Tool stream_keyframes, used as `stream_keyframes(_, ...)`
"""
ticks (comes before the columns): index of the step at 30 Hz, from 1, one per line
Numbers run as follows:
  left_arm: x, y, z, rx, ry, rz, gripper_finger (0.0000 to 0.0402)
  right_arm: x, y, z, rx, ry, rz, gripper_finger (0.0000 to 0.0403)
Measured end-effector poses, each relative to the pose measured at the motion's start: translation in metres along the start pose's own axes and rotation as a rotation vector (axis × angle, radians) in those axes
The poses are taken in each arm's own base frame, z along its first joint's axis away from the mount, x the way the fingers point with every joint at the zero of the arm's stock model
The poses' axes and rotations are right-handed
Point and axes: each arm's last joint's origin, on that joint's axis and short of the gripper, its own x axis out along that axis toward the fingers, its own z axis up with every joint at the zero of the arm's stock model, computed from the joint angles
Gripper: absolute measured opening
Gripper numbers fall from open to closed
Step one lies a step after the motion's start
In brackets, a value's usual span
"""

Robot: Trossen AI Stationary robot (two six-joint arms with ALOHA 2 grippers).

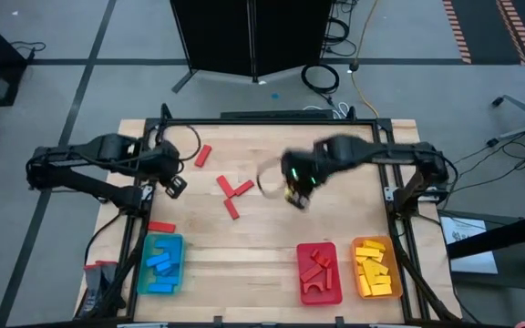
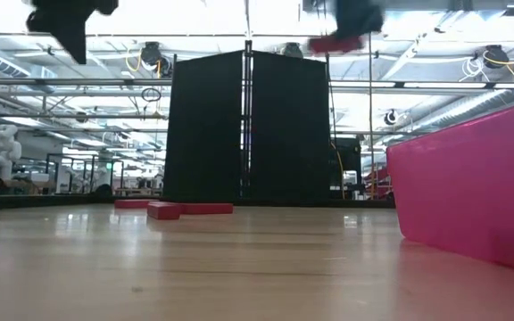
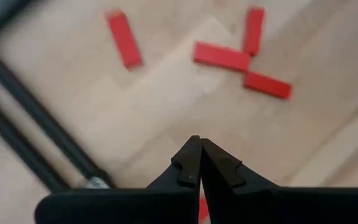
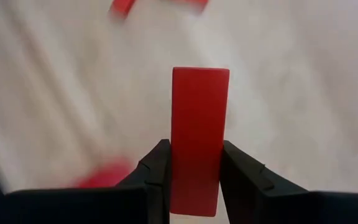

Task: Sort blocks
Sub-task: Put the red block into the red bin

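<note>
1. The right gripper (image 4: 194, 165) is clamping a red block (image 4: 197, 137) between its fingers — the bar is sticking out past the fingertips, lifted off the table (image 1: 262, 237).
2. It is hanging over the table's middle, up-table from the red tray (image 1: 319, 272).
3. The left gripper (image 3: 199, 163) is moving with its jaws pressed together, empty, near the table's left edge.
4. Loose red blocks (image 1: 233, 191) are lying between the two grippers — more blocks are sitting in the blue tray (image 1: 160, 264), the red tray and the yellow tray (image 1: 375, 268).
</note>
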Motion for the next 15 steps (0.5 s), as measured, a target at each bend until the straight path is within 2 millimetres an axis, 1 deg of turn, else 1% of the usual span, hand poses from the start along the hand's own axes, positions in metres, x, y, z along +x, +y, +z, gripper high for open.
stream_keyframes(3,0.015,0.001,-0.013,-0.007,0.047,-0.072,0.0012,-0.005,0.021,-0.028,-0.045,0.110,-0.016,0.0081)
stream_keyframes(5,0.024,0.002,-0.021,-0.008,0.084,-0.087,0.0012,-0.002,0.030,-0.044,-0.073,0.167,-0.051,0.0081)
stream_keyframes(9,0.039,0.003,-0.037,-0.003,0.198,-0.118,0.0012,0.021,0.047,-0.073,-0.106,0.264,-0.106,0.0081)
stream_keyframes(11,0.044,0.002,-0.045,-0.001,0.268,-0.130,0.0012,0.031,0.053,-0.088,-0.125,0.314,-0.122,0.0081)
stream_keyframes(15,0.055,-0.002,-0.060,-0.044,0.355,-0.107,0.0006,0.049,0.062,-0.110,-0.111,0.329,-0.137,0.0081)
